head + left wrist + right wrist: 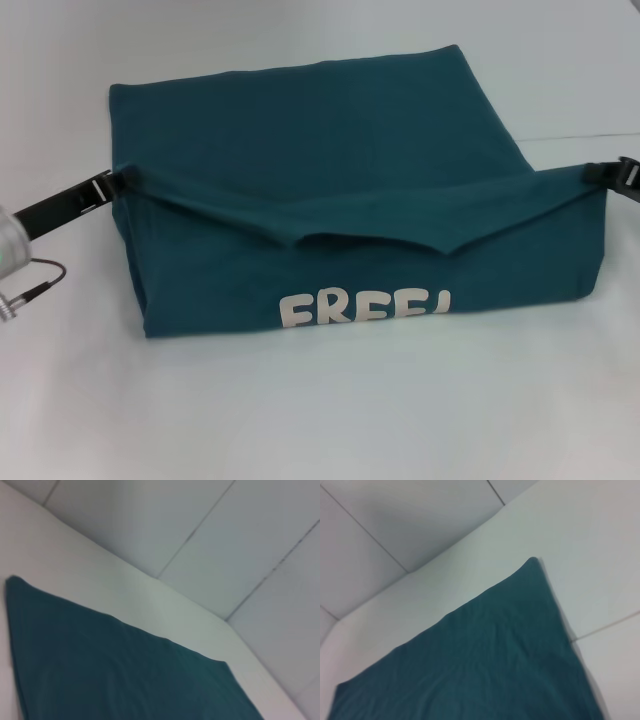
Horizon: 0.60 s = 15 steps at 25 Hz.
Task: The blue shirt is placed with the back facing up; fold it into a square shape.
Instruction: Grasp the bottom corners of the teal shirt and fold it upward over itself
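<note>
One white table (pixel 320 420) carries the blue shirt (pixel 330 150), which lies spread across its middle, partly folded. The shirt's near edge is lifted and turned over toward the far side, so the white lettering (pixel 365 308) on its front shows at the near fold. The left gripper (pixel 118 182) pinches the shirt's left corner, jaws closed on the cloth. The right gripper (pixel 598 177) grips the right corner the same way, and the raised edge sags between them.
</note>
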### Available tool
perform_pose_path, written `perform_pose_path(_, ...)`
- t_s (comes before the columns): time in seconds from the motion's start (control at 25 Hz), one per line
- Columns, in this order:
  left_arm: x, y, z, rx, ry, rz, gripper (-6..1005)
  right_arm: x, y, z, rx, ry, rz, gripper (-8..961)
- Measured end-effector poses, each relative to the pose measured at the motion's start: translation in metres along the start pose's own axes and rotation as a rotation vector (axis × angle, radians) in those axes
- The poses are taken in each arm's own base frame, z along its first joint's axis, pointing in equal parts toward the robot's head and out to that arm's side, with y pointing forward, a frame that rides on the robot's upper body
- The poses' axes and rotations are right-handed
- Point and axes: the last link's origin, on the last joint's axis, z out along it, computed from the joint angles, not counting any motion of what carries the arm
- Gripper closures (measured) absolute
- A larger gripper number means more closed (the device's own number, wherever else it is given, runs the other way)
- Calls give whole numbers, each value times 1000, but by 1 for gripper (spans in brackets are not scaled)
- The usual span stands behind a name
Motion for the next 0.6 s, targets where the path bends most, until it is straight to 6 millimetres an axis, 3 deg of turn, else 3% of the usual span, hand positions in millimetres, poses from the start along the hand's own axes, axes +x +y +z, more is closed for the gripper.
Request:
perform_pose_path(0.28,2,7,25,68,18,69,978,-7,11,26,76,-34,-93,913)
perform_pose_path(0.6,12,11,34,104,93,86,976,-19,21,40,125,-82,-169,913)
